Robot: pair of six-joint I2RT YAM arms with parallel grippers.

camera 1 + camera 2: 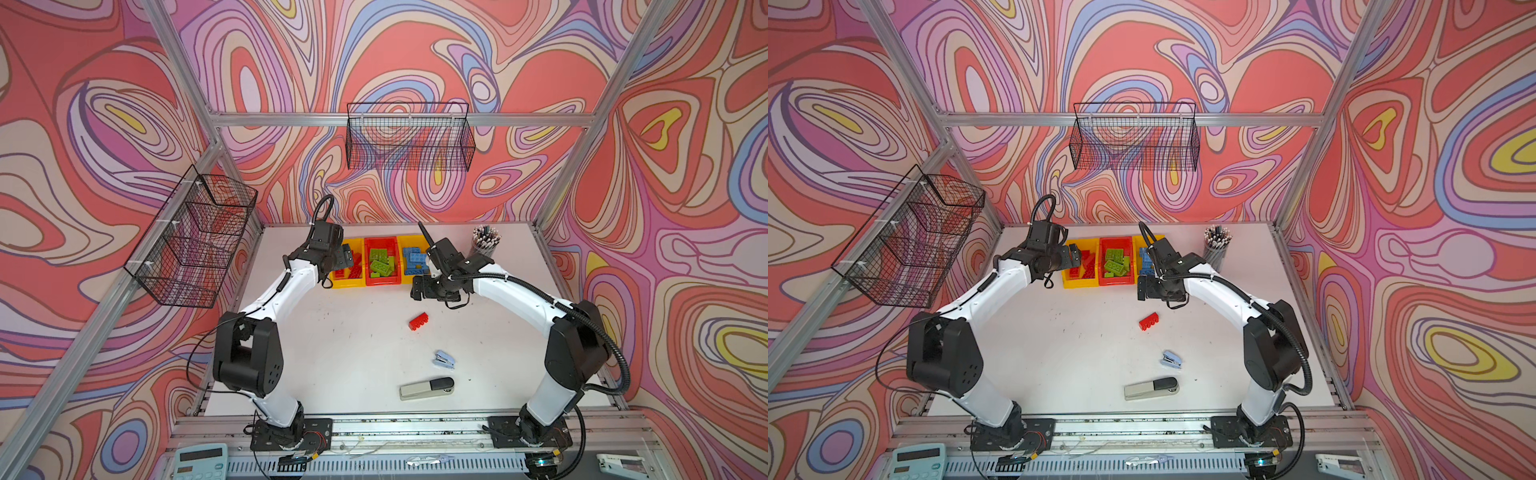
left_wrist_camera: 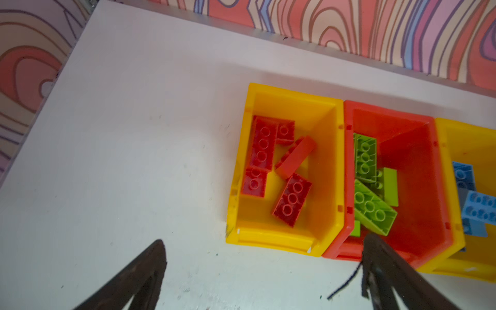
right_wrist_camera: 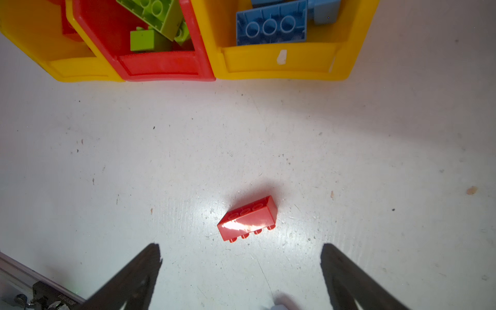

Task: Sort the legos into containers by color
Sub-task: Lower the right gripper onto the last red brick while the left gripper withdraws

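Near-left base: left arm (image 1: 286, 286) rises, bends at the elbow, and its forearm reaches far and toward the middle. The left gripper (image 1: 345, 258) faces right and tilts downward, jaws spread wide.

Near-right base: right arm (image 1: 511, 299) mirrors it, forearm reaching far-left. The right gripper (image 3: 240, 247) is angled downward, jaws wide apart.

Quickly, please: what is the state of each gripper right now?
Left gripper: open, holding nothing.
Right gripper: open, holding nothing.
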